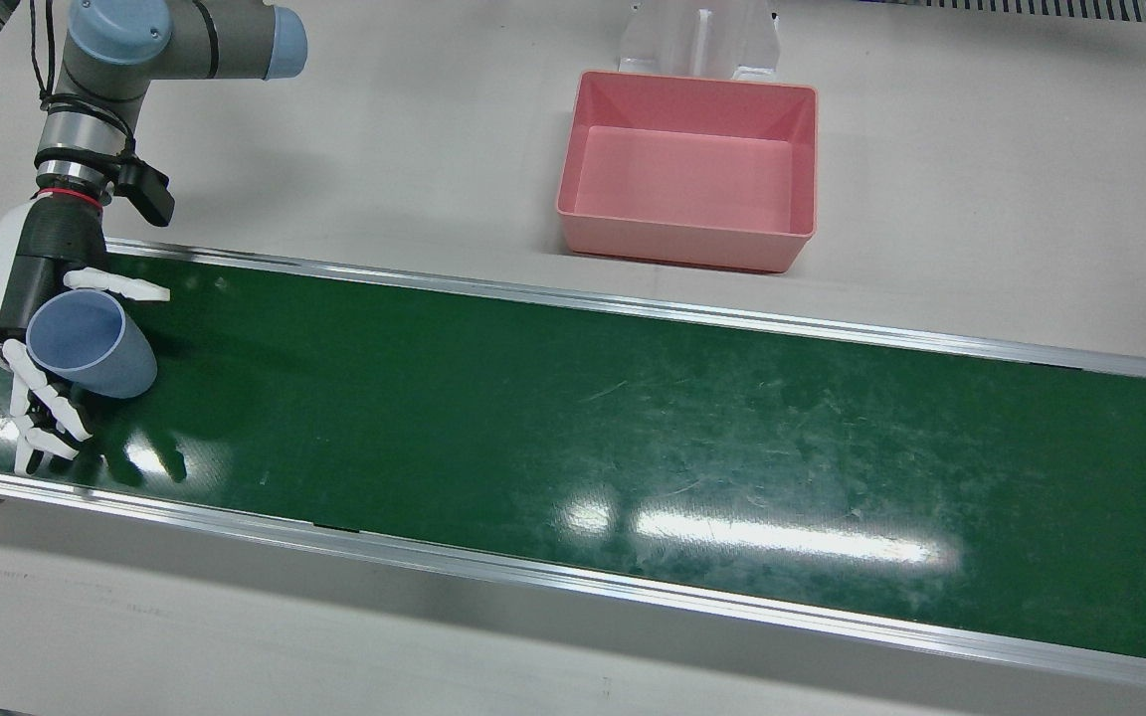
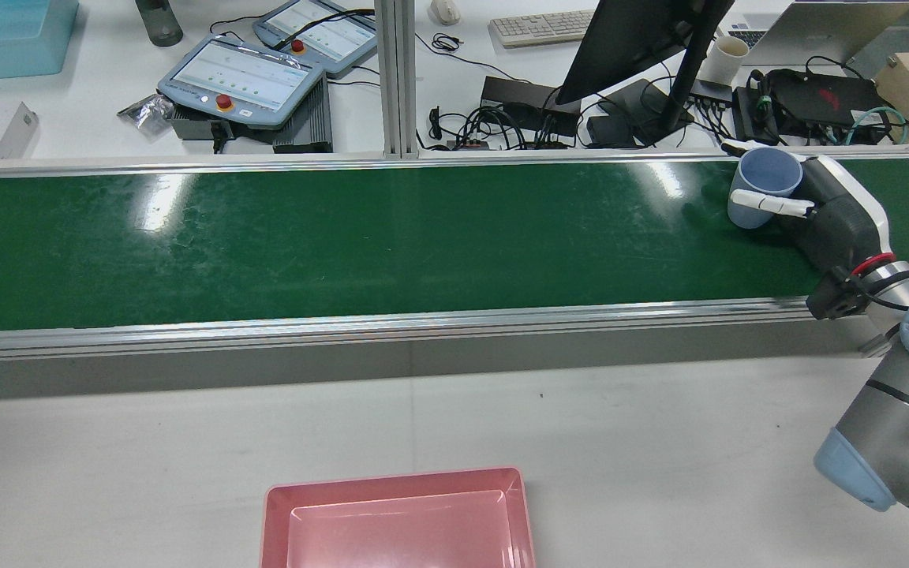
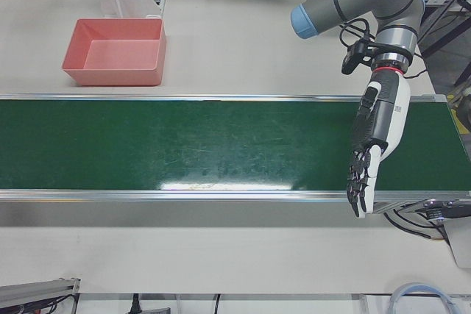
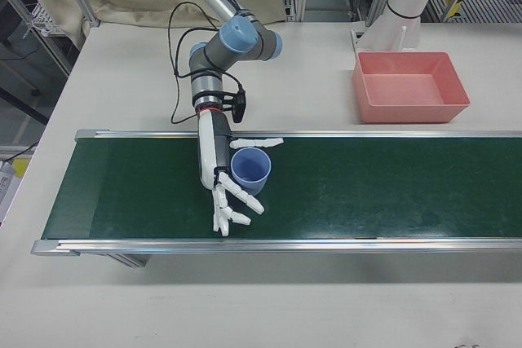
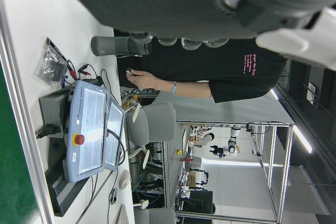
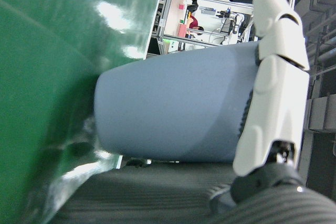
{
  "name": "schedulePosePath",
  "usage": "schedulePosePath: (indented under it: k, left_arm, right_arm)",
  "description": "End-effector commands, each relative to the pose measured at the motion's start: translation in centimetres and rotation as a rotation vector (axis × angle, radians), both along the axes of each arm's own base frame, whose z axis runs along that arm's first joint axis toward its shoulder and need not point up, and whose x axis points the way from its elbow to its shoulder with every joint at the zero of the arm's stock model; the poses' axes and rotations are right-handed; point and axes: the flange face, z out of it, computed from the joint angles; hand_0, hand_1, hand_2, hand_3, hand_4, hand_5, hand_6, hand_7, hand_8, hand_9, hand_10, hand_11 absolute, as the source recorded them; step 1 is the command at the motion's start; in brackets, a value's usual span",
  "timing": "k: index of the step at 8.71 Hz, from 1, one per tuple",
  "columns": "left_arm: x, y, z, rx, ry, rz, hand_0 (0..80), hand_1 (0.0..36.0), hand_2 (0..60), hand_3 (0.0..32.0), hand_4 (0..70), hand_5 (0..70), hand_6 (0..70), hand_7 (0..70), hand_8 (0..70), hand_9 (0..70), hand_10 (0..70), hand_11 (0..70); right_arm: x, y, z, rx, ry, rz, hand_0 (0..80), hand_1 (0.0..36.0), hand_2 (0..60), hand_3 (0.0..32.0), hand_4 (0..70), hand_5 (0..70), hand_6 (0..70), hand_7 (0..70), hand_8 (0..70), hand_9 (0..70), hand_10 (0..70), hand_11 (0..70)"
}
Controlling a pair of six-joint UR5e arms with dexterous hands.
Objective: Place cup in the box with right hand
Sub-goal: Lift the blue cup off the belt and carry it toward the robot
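Note:
A blue cup (image 1: 91,343) stands upright on the green belt (image 1: 633,428) at its right-arm end, also visible from behind (image 2: 762,185) and from the right-front (image 4: 249,167). My right hand (image 1: 31,288) has its palm against the cup's side. Its thumb (image 1: 115,283) reaches past one side and the fingers (image 1: 46,408) stretch straight out past the other, not curled round it. In the right hand view the cup (image 6: 173,114) fills the frame with one finger (image 6: 273,93) lying across it. The pink box (image 1: 682,249) sits empty on the white table. My left hand (image 3: 375,137) hangs open over the belt's other end.
A white pedestal (image 1: 697,40) stands right behind the box. Beyond the belt in the rear view are teach pendants (image 2: 241,79), a monitor (image 2: 636,39) and cables. A person in a black shirt (image 5: 231,72) shows in the left hand view.

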Motion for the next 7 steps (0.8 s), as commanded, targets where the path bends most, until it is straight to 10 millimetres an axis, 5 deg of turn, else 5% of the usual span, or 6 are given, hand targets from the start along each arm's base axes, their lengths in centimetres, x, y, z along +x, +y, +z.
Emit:
schedulePosePath:
  k: [1,2,4,5,7]
  left_arm:
    - [0.0,0.0,0.0,0.001,0.0,0.0,0.0,0.0,0.0,0.0,0.0,0.0,0.0,0.0,0.0,0.0,0.0,0.0]
    - [0.0,0.0,0.0,-0.001,0.0,0.0,0.0,0.0,0.0,0.0,0.0,0.0,0.0,0.0,0.0,0.0,0.0,0.0]
    - [0.0,0.0,0.0,-0.001,0.0,0.0,0.0,0.0,0.0,0.0,0.0,0.0,0.0,0.0,0.0,0.0,0.0,0.0]
    - [0.0,0.0,0.0,-0.001,0.0,0.0,0.0,0.0,0.0,0.0,0.0,0.0,0.0,0.0,0.0,0.0,0.0,0.0]
    - [0.0,0.0,0.0,-0.001,0.0,0.001,0.0,0.0,0.0,0.0,0.0,0.0,0.0,0.0,0.0,0.0,0.0,0.0]
  right_arm:
    - [-0.4,0.3,-1.1,0.014,-0.024,0.019,56.2,32.7,60.0,0.0,69.1,24.4,52.9,70.0,70.0,70.0,66.5,70.0]
    - [-0.1,0.6,-3.3,0.044,-0.044,0.019,56.5,36.0,60.0,0.0,70.0,27.0,55.1,70.0,70.0,70.0,70.0,70.0]
    - [-0.3,1.1,-8.5,0.119,-0.097,0.014,63.8,36.0,60.0,0.0,70.0,28.3,55.8,70.0,70.0,70.0,70.0,70.0]
    - [-2.1,0.9,-11.6,0.141,-0.109,-0.015,62.4,36.0,60.0,0.0,70.0,28.2,55.7,70.0,70.0,70.0,70.0,70.0]
    - [-11.5,4.4,-19.1,0.253,-0.154,-0.177,61.7,36.0,60.0,0.0,70.0,27.6,55.4,70.0,70.0,70.0,70.0,70.0]
